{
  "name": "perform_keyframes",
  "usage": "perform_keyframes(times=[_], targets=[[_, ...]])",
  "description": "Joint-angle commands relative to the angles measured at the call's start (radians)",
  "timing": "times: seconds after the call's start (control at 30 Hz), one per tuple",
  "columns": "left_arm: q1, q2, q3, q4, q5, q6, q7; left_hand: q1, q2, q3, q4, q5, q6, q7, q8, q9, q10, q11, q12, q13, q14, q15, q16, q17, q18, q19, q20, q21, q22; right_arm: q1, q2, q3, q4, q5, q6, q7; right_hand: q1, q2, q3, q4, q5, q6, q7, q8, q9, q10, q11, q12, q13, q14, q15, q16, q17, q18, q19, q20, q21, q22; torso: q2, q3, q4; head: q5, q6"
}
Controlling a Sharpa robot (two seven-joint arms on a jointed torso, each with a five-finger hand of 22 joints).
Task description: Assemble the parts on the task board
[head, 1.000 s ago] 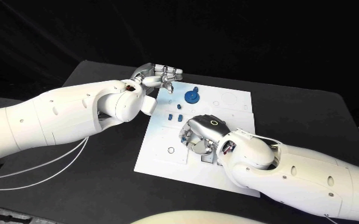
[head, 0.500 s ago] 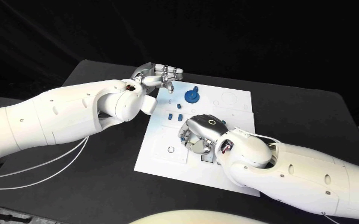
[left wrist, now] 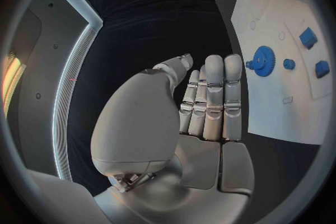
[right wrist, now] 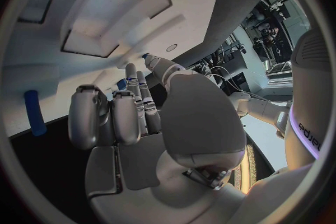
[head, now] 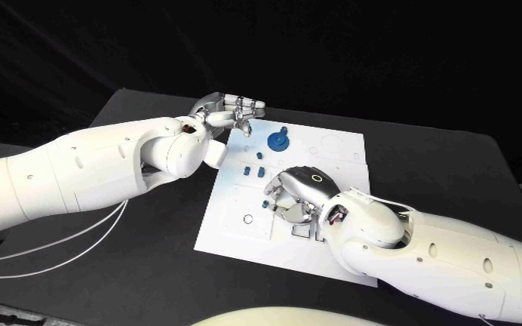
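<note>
The white task board (head: 339, 161) lies in the middle of the black table. A blue gear (head: 280, 141) stands near its far edge, with three small blue parts (head: 255, 167) in front of it. My right hand (head: 302, 189) rests low over the board's middle, fingers curled down, and its fingertips are near a small blue part (head: 266, 204). A bit of that blue part (right wrist: 120, 84) shows by the thumb's tip in the right wrist view. My left hand (head: 231, 110) hovers over the board's far left corner with straight fingers (left wrist: 213, 95), holding nothing. The left wrist view shows the gear (left wrist: 264, 60).
A blue peg (right wrist: 33, 112) lies at the board's edge in the right wrist view. Pale recesses (right wrist: 105, 33) mark the board (right wrist: 91, 75) beyond my right fingers. Black table (head: 142, 250) surrounds the board on all sides.
My right hand has shifted slightly to the right, and the small blue part now shows at its fingertips. The left hand has stayed where it was.
</note>
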Motion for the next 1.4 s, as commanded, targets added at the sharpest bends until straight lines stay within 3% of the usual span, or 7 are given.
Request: perform_keyframes(times=[0.03, 0.33, 0.43, 0.53, 0.7, 1.1, 1.4], targets=[[0.001, 0.0, 0.0, 0.002, 0.004, 0.019, 0.003, 0.0, 0.013, -0.007, -0.001, -0.003, -0.005, 0.002, -0.001, -0.001, -0.005, 0.0, 0.007, -0.001, -0.005, -0.001, -0.004, -0.001, 0.014, 0.001, 0.002, -0.005, -0.001, 0.005, -0.029, 0.004, 0.033, -0.003, -0.03, -0.023, -0.007, -0.013, -0.012, 0.001, 0.007, -0.006, -0.003, 0.001, -0.002, -0.007, -0.001, 0.007, 0.0, 0.033, 0.007, -0.006, -0.001, -0.008, -0.002, 0.005, -0.005, 0.131, 0.0, 0.0, -0.0004, -0.003, 0.002], [0.001, -0.003, -0.001, 0.0, 0.004, 0.019, 0.005, 0.0, 0.013, -0.007, -0.001, -0.003, -0.005, 0.002, -0.001, -0.001, -0.005, 0.0, 0.007, -0.001, -0.005, -0.001, -0.004, -0.001, 0.014, 0.001, 0.002, -0.005, -0.001, 0.065, -0.165, 0.019, 0.127, 0.038, 0.029, -0.003, -0.02, -0.026, -0.056, 0.007, 0.027, -0.004, -0.01, 0.003, -0.004, -0.038, -0.002, 0.005, -0.007, 0.03, 0.008, -0.012, -0.011, -0.001, -0.017, 0.006, -0.037, 0.117, -0.002, 0.0002, -0.0026, -0.02, 0.008], [0.001, -0.003, -0.002, 0.0, 0.004, 0.018, 0.006, 0.0, 0.013, -0.008, -0.001, -0.003, -0.005, 0.002, -0.001, -0.001, -0.006, 0.0, 0.007, -0.001, -0.006, -0.001, -0.004, -0.001, 0.014, 0.002, 0.002, -0.005, -0.001, 0.093, -0.211, 0.02, 0.127, 0.045, 0.078, 0.012, -0.024, -0.028, -0.117, 0.011, 0.051, -0.015, -0.021, 0.002, -0.008, -0.075, -0.002, 0.007, -0.013, 0.027, 0.009, -0.018, -0.022, 0.005, -0.032, 0.006, -0.068, 0.103, -0.004, -0.0006, -0.0045, -0.026, 0.011], [0.001, -0.003, -0.003, 0.0, 0.004, 0.018, 0.007, 0.0, 0.013, -0.008, -0.001, -0.003, -0.005, 0.002, -0.001, -0.001, -0.006, 0.0, 0.007, -0.001, -0.006, -0.001, -0.004, -0.001, 0.014, 0.002, 0.002, -0.005, -0.001, 0.108, -0.248, 0.021, 0.11, 0.043, 0.11, 0.029, 0.0, -0.008, -0.224, 0.017, 0.061, -0.017, -0.028, 0.002, -0.012, -0.103, 0.001, 0.03, -0.015, 0.025, 0.009, -0.027, -0.04, 0.007, -0.036, 0.007, -0.086, 0.097, -0.006, -0.0013, -0.0063, -0.029, 0.014], [0.001, -0.003, -0.005, 0.0, 0.004, 0.019, 0.008, 0.0, 0.013, -0.008, -0.001, -0.003, -0.005, 0.002, -0.001, -0.001, -0.006, 0.0, 0.007, -0.001, -0.006, -0.001, -0.004, -0.001, 0.014, 0.002, 0.002, -0.005, -0.001, 0.114, -0.27, 0.02, 0.093, 0.033, 0.133, 0.042, 0.019, 0.005, -0.263, 0.022, 0.065, -0.018, -0.033, 0.003, -0.014, -0.113, 0.001, 0.044, -0.015, 0.025, 0.009, -0.027, -0.041, 0.007, -0.034, 0.008, -0.088, 0.098, -0.006, 0.0007, -0.0062, -0.028, 0.014], [0.0, -0.007, -0.008, 0.002, 0.004, 0.02, 0.009, 0.0, 0.013, -0.008, -0.001, -0.003, -0.005, 0.002, -0.001, -0.001, -0.006, 0.0, 0.007, -0.001, -0.006, -0.001, -0.004, -0.001, 0.014, 0.002, 0.002, -0.005, -0.001, 0.105, -0.244, 0.018, 0.054, 0.022, 0.138, 0.053, 0.04, 0.025, -0.275, 0.024, 0.068, -0.022, -0.04, 0.002, -0.016, -0.11, 0.0, 0.059, -0.015, 0.025, 0.009, -0.027, -0.043, 0.005, -0.028, 0.007, -0.082, 0.102, -0.005, -0.0017, -0.0056, -0.028, 0.014], [0.0, -0.007, -0.009, 0.003, 0.004, 0.02, 0.009, 0.001, 0.014, -0.009, -0.001, -0.003, -0.004, 0.002, 0.0, -0.001, -0.007, 0.0, 0.009, -0.001, -0.005, -0.001, -0.003, -0.002, 0.014, 0.003, 0.003, -0.004, 0.0, 0.101, -0.214, 0.016, 0.027, 0.026, 0.134, 0.053, 0.06, 0.059, -0.254, 0.031, 0.055, -0.012, -0.03, 0.005, -0.018, -0.07, -0.012, 0.088, -0.012, 0.027, -0.001, -0.025, -0.04, -0.001, -0.01, 0.001, -0.054, 0.118, -0.005, -0.0016, -0.0056, -0.029, 0.012]])
